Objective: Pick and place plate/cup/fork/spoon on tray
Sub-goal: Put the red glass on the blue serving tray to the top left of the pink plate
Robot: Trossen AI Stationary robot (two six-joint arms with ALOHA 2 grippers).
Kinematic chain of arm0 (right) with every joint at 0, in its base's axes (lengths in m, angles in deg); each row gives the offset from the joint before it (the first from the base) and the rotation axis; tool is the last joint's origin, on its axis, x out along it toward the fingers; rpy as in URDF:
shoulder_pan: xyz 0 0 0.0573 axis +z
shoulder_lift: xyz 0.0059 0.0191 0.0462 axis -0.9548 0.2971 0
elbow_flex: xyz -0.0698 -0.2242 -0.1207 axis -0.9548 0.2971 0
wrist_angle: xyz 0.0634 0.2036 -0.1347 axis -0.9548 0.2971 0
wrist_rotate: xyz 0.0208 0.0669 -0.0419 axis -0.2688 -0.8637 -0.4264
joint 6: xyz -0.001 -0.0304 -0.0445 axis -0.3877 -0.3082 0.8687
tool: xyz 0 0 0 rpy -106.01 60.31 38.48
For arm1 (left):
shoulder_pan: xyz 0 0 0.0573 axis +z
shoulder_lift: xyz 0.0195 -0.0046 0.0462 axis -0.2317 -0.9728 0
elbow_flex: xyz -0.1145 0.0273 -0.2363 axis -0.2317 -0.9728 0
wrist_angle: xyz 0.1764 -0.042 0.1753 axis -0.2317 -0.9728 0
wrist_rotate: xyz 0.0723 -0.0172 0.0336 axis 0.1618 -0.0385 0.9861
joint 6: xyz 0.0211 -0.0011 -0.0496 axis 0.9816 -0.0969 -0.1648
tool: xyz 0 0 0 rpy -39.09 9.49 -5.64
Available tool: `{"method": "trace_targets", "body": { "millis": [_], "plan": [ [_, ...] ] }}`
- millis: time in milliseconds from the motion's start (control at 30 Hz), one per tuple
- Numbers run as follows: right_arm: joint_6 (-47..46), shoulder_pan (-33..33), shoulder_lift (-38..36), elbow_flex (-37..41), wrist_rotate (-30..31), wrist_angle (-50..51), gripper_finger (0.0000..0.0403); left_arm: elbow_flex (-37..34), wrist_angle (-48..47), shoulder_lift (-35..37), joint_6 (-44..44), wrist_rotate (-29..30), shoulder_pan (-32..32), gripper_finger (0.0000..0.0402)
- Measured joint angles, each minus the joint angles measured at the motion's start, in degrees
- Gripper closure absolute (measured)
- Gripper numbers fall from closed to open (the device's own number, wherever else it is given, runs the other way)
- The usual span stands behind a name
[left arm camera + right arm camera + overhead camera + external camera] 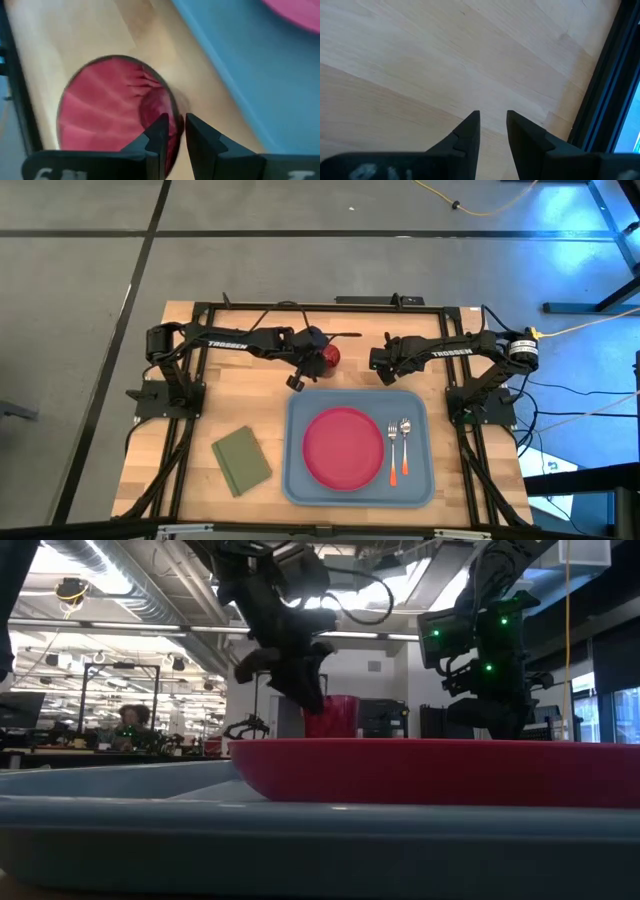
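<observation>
The dark-red cup (329,356) is over the bare wood just beyond the far edge of the light-blue tray (300,480). My left gripper (316,360) is slightly open around its rim. The magenta-pink plate (343,446) lies in the middle of the tray. The fork (393,450) and the spoon (405,444) lie side by side to its right, orange handle ends toward the near edge. My right gripper (376,363) hovers over bare wood beyond the tray's far right part, empty, its fingers a narrow gap apart (493,125). My left gripper straddles the cup's wall at the rim (172,117), one finger inside (159,131) the cup and one outside (197,132). The fingers come from above, slanting down. The cup's mouth faces up; in the low view the plate hides its base (330,718), so I cannot tell whether it stands on the table.
An olive-green square (241,460) lies on the wood left of the tray. Black frame rails (300,306) run along the table's far edge and sides. A person sits in the room far behind the table (128,720).
</observation>
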Motion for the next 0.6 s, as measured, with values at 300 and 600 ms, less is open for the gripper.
{"method": "trace_targets", "body": {
  "millis": [300, 600],
  "plan": [
    [0.05, -0.01, 0.00, 0.00, 0.14, -0.23, 0.0302, 0.11, 0.97, -0.23, 0.14, 3.37, 0.15, 0.0351],
    [0.04, 0.01, 0.00, 0.00, 0.09, -0.28, 0.0302, 0.09, 1.12, -0.23, 0.07, 12.12, -0.09, 0.0396]
  ]
}}
